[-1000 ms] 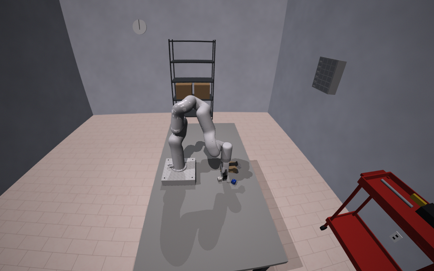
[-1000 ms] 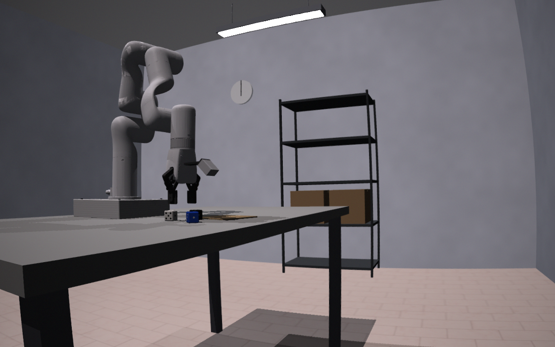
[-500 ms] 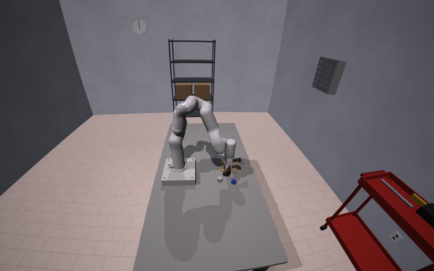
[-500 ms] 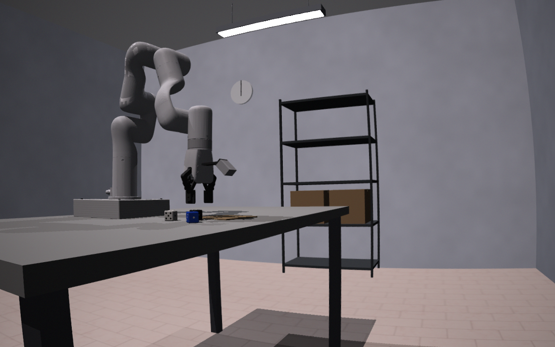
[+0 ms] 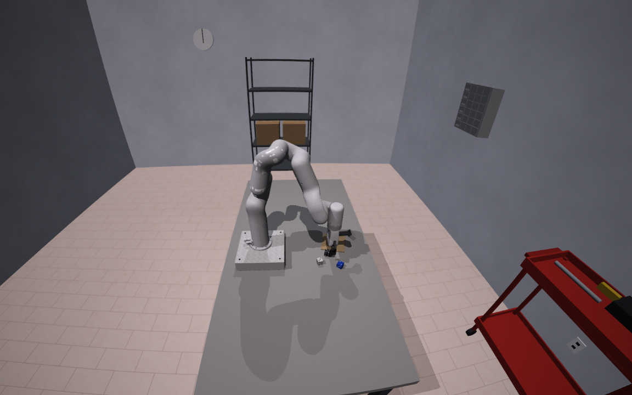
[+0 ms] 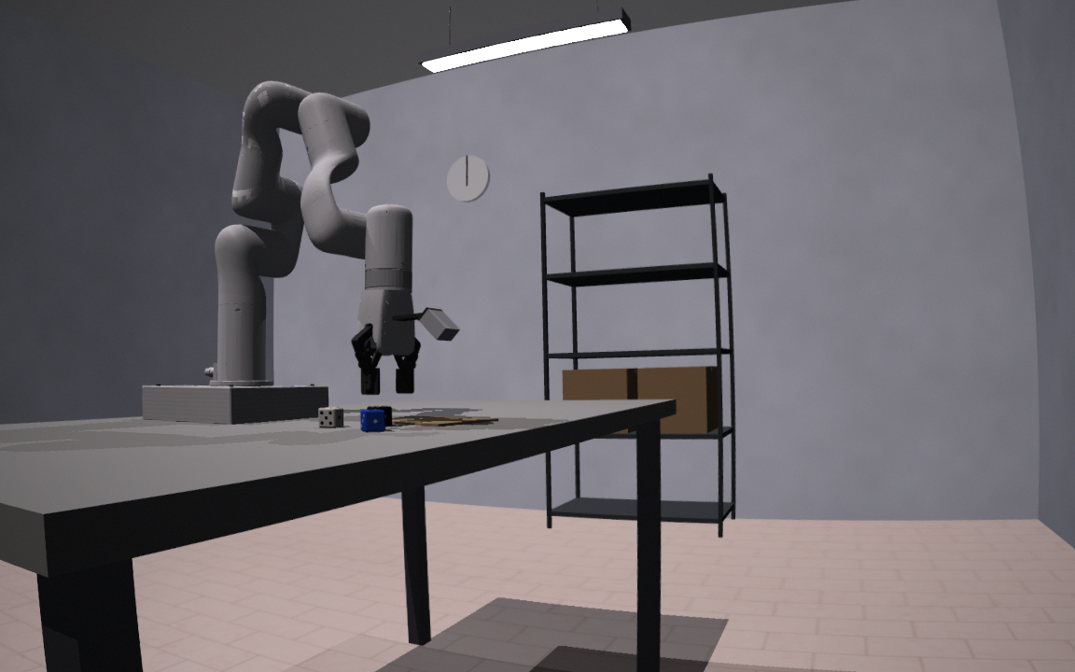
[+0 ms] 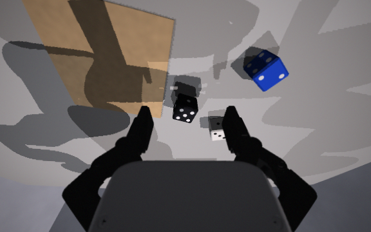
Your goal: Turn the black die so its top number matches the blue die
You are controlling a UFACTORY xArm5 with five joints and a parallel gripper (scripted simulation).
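The black die [image 5: 327, 253] [image 6: 385, 412] [image 7: 185, 113] lies flat on the table close beside the tan mat [image 5: 340, 248] [image 6: 450, 421] [image 7: 140, 35], off it; its top shows five and the side towards the wrist camera shows one. The blue die [image 5: 339, 264] [image 6: 371, 420] [image 7: 270, 73] lies on the table with two on top. The white die [image 5: 320, 261] [image 6: 330, 416] [image 7: 216, 135] seems to show three on top, partly hidden by a finger in the wrist view. My gripper [image 6: 387, 386] [image 7: 187, 115] is open and empty, pointing down above the black die, which appears between the fingertips in the wrist view.
The grey table [image 5: 278, 294] [image 6: 216, 451] bears the robot's base [image 5: 259, 250] [image 6: 232, 402] on the left. The white and blue dice stand apart from the black die. The arm's shadows fall across the mat and table.
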